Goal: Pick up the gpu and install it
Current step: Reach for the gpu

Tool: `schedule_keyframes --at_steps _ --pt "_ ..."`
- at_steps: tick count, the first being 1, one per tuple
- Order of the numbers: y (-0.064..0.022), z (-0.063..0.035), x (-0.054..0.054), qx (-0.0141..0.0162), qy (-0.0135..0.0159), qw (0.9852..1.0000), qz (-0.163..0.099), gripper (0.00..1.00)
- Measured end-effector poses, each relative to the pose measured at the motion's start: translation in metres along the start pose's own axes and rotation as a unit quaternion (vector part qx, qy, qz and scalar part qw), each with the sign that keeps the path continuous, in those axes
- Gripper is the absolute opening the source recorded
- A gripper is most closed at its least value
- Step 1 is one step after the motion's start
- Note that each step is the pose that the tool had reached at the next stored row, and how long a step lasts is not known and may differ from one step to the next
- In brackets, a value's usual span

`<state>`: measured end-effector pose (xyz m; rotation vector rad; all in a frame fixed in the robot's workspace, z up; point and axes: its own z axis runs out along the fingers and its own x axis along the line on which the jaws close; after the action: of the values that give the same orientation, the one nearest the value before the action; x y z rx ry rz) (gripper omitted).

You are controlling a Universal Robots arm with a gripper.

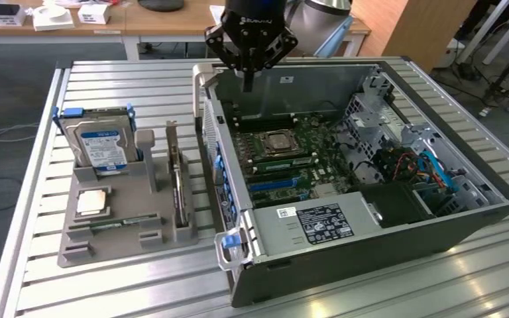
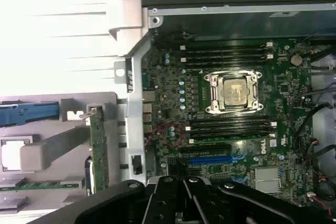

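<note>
**GPU not picked up yet, pincer empty over the case**

The slatted table [image 1: 104, 291] carries an open PC case [image 1: 431, 218] lying on its side, probably so the motherboard [image 1: 325, 152] faces up for a drop-in. On the exterior view's left sits a gray holder [image 1: 104, 255]. In it stand the hard drive [image 1: 101, 146] and the gpu [image 1: 177, 182], on edge in a slot, likely so its top edge is free to pinch. The case's wall stands between the card and the board. The gripper [image 1: 248, 83] hangs over the case's far edge, fingers pressed together on nothing, well apart from the card.
</note>
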<state>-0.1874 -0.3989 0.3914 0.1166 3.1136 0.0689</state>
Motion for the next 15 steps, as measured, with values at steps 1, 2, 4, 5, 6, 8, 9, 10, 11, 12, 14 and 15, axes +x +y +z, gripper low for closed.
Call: schedule_keyframes --at_steps 1,2,4,5,6,8,9,10,11,12,14,15 --pt "-0.0004 0.0001 0.004 0.0000 0.0000 1.0000 0.000 0.11" --pt "-0.0007 0.0001 0.009 0.0000 0.0000 1.0000 0.000 0.11" --pt "-0.0014 0.0004 0.018 0.0001 0.0000 1.0000 0.000 0.11" --pt "-0.0017 0.0006 0.022 0.0000 0.0001 1.0000 0.000 0.11" --pt "-0.0021 0.0009 0.027 0.0000 0.0000 1.0000 0.000 0.11" --pt "-0.0028 0.0015 0.036 0.0001 0.0000 1.0000 0.000 0.11" --pt "-0.0032 0.0018 0.041 0.0001 0.0000 1.0000 0.000 0.11" --pt "-0.0035 0.0021 0.045 0.0001 0.0000 1.0000 0.000 0.11" --pt "-0.0039 0.0023 0.050 0.0001 0.0001 1.0000 0.000 0.11" --pt "-0.0042 0.0025 0.055 0.0001 0.0000 1.0000 0.000 0.11" --pt "-0.0049 0.0029 0.063 0.0002 0.0000 1.0000 0.000 0.11" --pt "-0.0052 0.0031 0.068 0.0003 0.0000 1.0000 0.000 0.11"
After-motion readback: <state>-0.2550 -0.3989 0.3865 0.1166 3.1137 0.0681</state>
